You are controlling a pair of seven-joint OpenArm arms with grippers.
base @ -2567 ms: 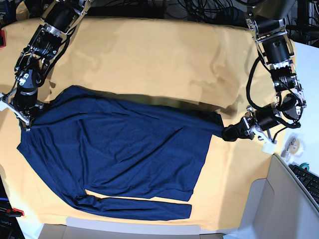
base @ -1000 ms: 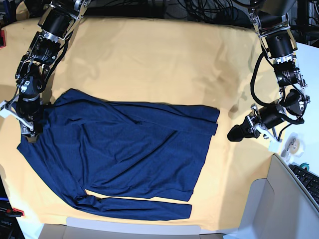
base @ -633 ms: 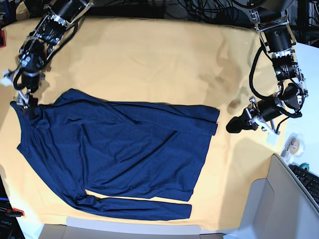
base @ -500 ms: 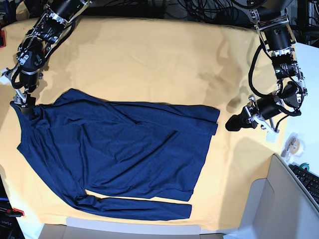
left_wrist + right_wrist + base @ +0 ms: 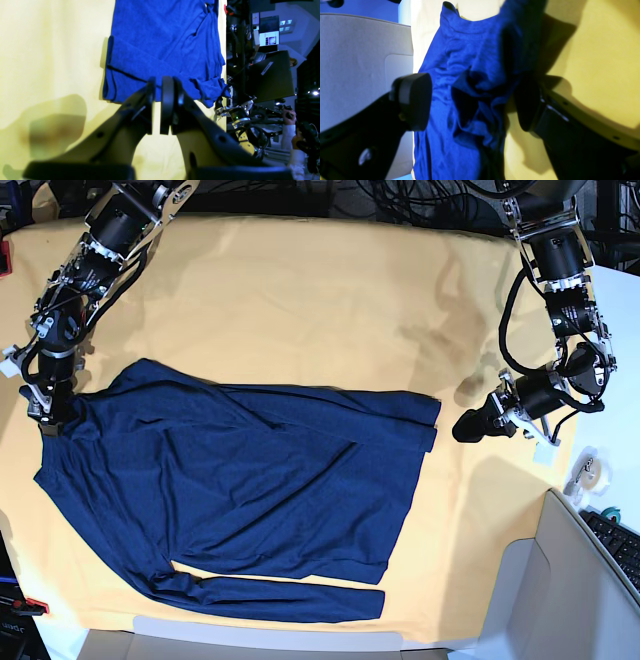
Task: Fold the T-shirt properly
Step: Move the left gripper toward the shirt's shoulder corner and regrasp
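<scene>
Spreading across the yellow tabletop [image 5: 300, 300], the T-shirt [image 5: 250, 480] lies half folded; a clean fold wants matched corner grips. At 9 o'clock the right hand [image 5: 45, 415] gapes wide astride bunched cloth; at 3 o'clock the left hand [image 5: 466, 427] hovers pinched, empty, beside the hem

T-shirt [image 5: 240, 480]: soft matt knit cloth, fine-textured, creased w/ loose folds. Counter [image 5: 300, 300] has a bare, smooth, pale yellow top. Fingers [image 5: 166, 105] of both grippers look like smooth black plastic w/ slight sheen; arm links [image 5: 560, 260] are black w/ bare metal brackets.
</scene>
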